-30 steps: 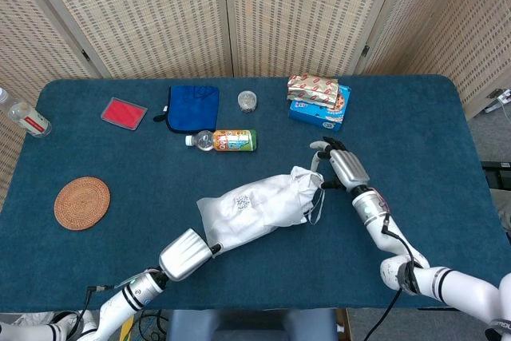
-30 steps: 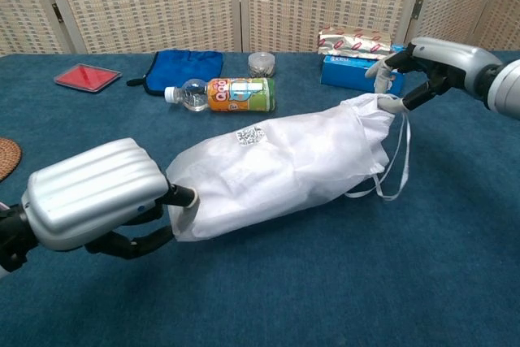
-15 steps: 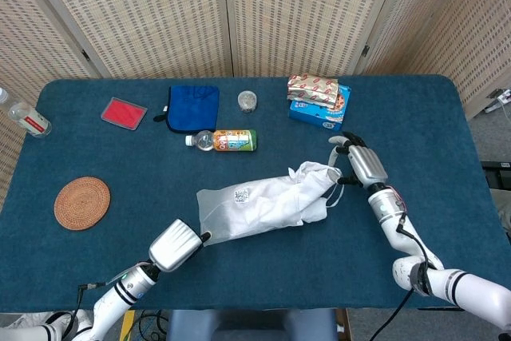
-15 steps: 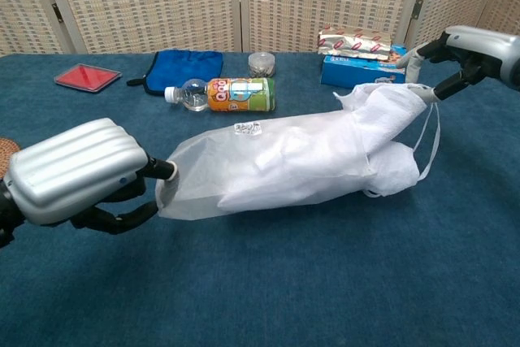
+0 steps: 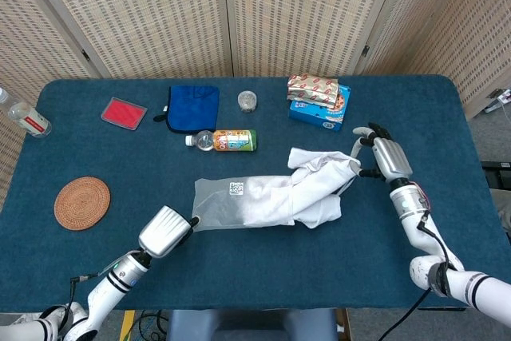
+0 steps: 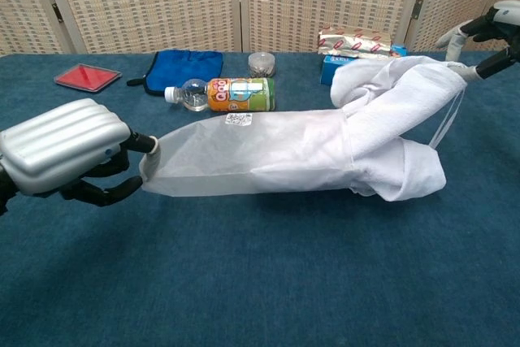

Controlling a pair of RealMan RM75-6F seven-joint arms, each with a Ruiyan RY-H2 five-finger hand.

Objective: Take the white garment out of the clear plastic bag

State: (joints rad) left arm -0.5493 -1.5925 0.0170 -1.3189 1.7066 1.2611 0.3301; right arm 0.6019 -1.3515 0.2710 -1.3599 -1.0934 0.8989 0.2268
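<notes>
— Head view first: where are your hands?

— My left hand sits near the front edge of the table, fingers pinched on the closed end of the bag. My right hand is over on the right side, fingers closed on a fold of the garment.

— And the garment itself?

— It lies stretched between my two hands, across the middle of the table. Its right part is bunched up outside the bag's mouth; the rest sits inside the clear film. From the chest camera the fold I hold rises off the cloth toward my right hand, and the bag lies flat and nearly hollow at my left hand.

— What else is on the table?

— A juice bottle lies on its side just behind the bag. Behind that are a blue pouch, a small round jar and a red card. A blue box with snack packets on top stands near my right hand. A woven coaster sits far left.
</notes>
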